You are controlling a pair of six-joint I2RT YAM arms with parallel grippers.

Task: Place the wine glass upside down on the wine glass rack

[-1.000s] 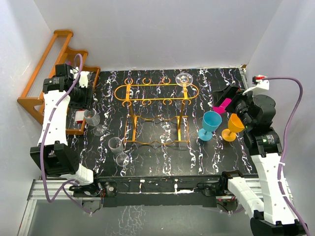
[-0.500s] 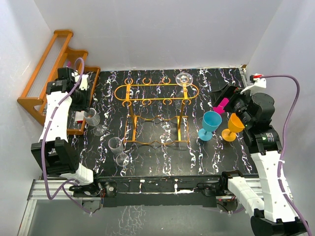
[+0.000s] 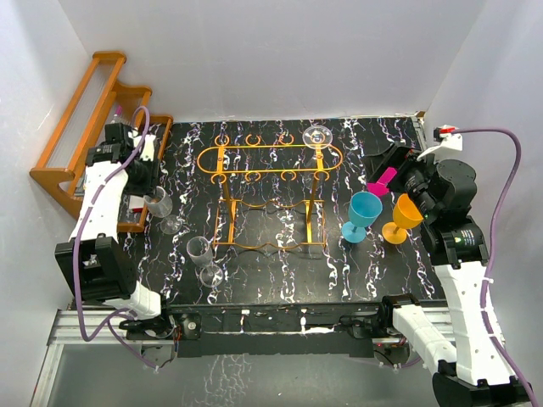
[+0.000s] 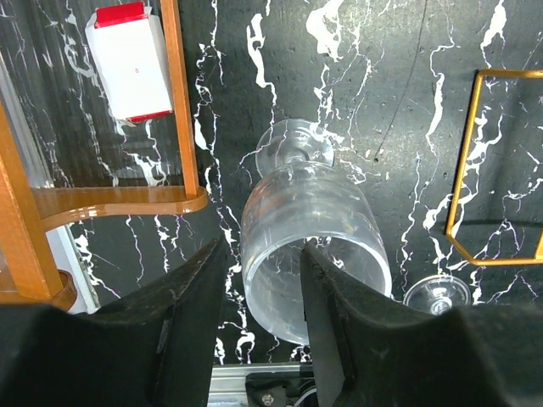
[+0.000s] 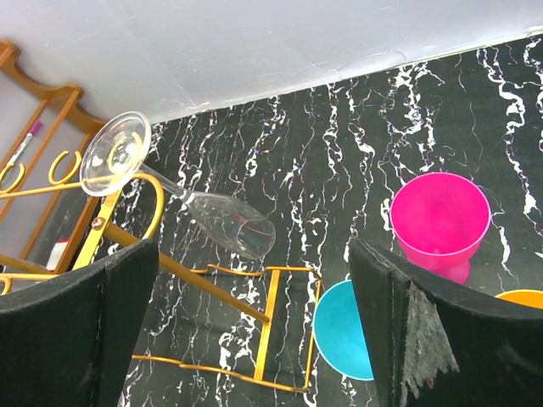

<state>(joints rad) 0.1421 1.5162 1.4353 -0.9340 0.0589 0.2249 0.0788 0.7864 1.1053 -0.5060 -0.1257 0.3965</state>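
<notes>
Now, the left gripper [image 4: 263, 248] sits over the glass [image 4: 314, 229], which stands upright on the table [image 4: 382, 85] at 9 o'clock from the rack [image 3: 271, 171], its foot just beside the wooden rack [image 4: 172, 102]. The fingers [image 4: 191, 322] are about half closed, one outside the bowl and one seemingly inside the rim, and I cannot tell whether they bite. The right gripper [image 5: 253, 246] hangs wide open and empty at 3 o'clock, near the cups [image 5: 439, 212]. Here's the danger as I read it: a pinch on one thin, slick wall is a poor hold, so the glass may swing or slip out once it is lifted and turned over. A skewed closure could tip it onto the wooden rack at its 9 o'clock, or into the second glass [image 3: 201, 253] at its 5 o'clock. And at the rack the stem must slide into an open loop. Come in off line and the foot knocks the wire, or jars the hung glass [image 3: 317, 135] at the 1 o'clock end.
</notes>
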